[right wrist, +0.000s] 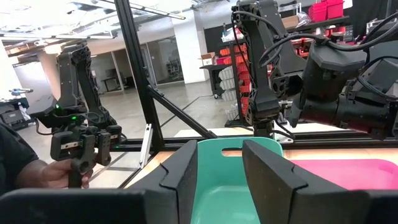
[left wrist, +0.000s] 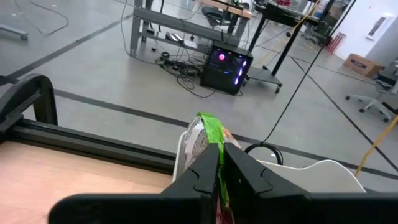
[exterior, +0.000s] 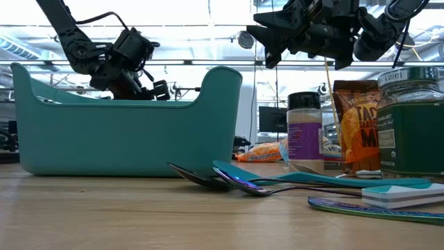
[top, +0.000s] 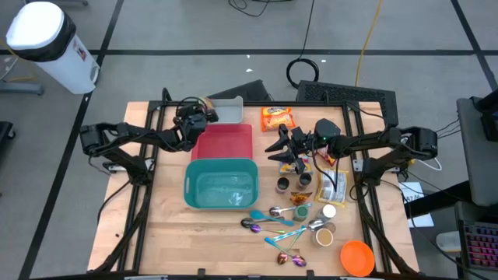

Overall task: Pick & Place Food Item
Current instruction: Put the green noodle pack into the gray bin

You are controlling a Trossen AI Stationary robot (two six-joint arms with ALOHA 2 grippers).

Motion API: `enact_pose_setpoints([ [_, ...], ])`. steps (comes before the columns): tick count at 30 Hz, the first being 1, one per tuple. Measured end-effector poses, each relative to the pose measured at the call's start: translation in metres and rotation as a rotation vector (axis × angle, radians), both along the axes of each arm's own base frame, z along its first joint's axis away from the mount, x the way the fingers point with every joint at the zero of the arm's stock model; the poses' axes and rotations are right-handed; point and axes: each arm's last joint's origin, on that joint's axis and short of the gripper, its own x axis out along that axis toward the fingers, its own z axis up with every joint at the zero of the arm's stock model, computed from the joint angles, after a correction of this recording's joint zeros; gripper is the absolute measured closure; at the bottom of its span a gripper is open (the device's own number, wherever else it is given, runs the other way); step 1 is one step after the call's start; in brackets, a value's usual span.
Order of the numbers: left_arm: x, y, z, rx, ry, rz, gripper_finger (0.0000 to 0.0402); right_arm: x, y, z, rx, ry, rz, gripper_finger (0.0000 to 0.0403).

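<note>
1. The left gripper (left wrist: 221,163) is above the grey bin (top: 226,110) at the back of the table (top: 163,225), its fingers pressed nearly together on the crinkly green-and-white top edge of a food packet (left wrist: 205,134).
2. The packet hangs between the fingers over the bin's white, rounded rim.
3. The right gripper (right wrist: 219,168) hangs in the air above the jars (top: 292,183), beside the orange snack bag (top: 276,118). Its jaws stand apart with nothing between them.
4. Seen from the right wrist, a person's hand (right wrist: 46,174) holds a dark controller beyond the table.
5. A pink tray (top: 226,141) with flat, smooth walls lies between the bin and a teal tub (top: 221,187), a deep plastic tub with rounded corners.
6. To the right and front-right of the tub lie shiny metal spoons (top: 268,222) with coloured handles, a small orange bowl (top: 357,257) and a white-lidded jar.
7. In the low view, a dark-capped spice bottle (exterior: 303,132), a brown pouch (exterior: 357,125) and a green glass jar (exterior: 413,125) stand upright on the wooden tabletop.
</note>
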Motion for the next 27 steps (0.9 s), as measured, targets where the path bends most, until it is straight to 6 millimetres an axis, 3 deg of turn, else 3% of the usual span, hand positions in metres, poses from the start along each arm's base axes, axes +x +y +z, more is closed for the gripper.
enact_pose_setpoints([
  [6,0.000,0.000,0.000,-0.001,-0.018,0.005,0.0373,0.000,0.000,0.000,0.000,0.000,0.000,0.0284],
  [12,0.000,0.000,0.000,0.014,0.107,-0.017,0.0373,0.000,0.000,0.000,0.000,0.001,0.003,0.0284],
  [17,0.000,0.000,0.001,0.019,0.113,-0.020,0.0369,0.000,0.000,0.000,0.000,0.001,0.003,0.0284],
  [27,-0.004,-0.006,0.021,0.081,0.212,-0.041,0.0302,0.000,0.000,-0.001,0.002,0.009,0.004,0.0284],
])
